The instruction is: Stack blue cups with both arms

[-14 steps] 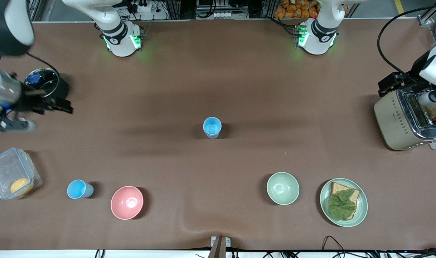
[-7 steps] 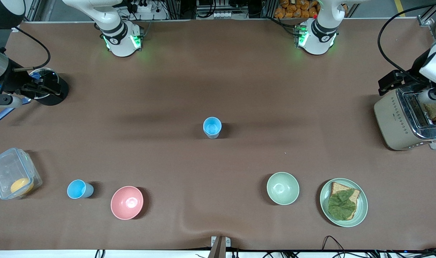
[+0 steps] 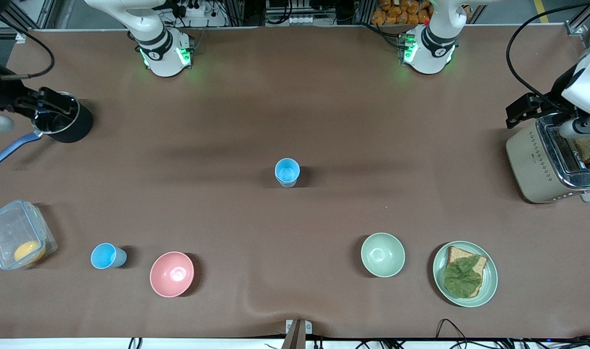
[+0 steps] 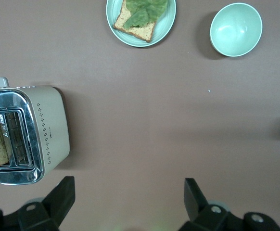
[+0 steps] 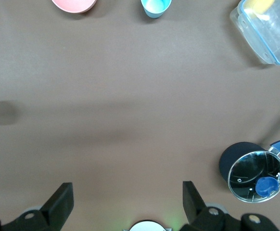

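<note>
Standing upright mid-table is one small light-blue plastic cup (image 3: 287,172); a second light-blue cup (image 3: 106,256) sits nearer the front camera, just beside the pink bowl (image 3: 172,274). The right gripper (image 5: 125,199) hangs empty, fingers apart, over the black saucepan (image 3: 65,123); the left gripper (image 4: 128,197), likewise spread, hovers over the cream toaster (image 3: 549,162).

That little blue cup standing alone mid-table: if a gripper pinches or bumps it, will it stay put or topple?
The blue cup stands upright, open end up, looks empty and seems thin plastic, so it is probably very light and would slide or tip from a nudge. It is handleless and tapered, so on its side it would likely roll in a curve. Its smooth wall may slip in a loose pinch.
</note>
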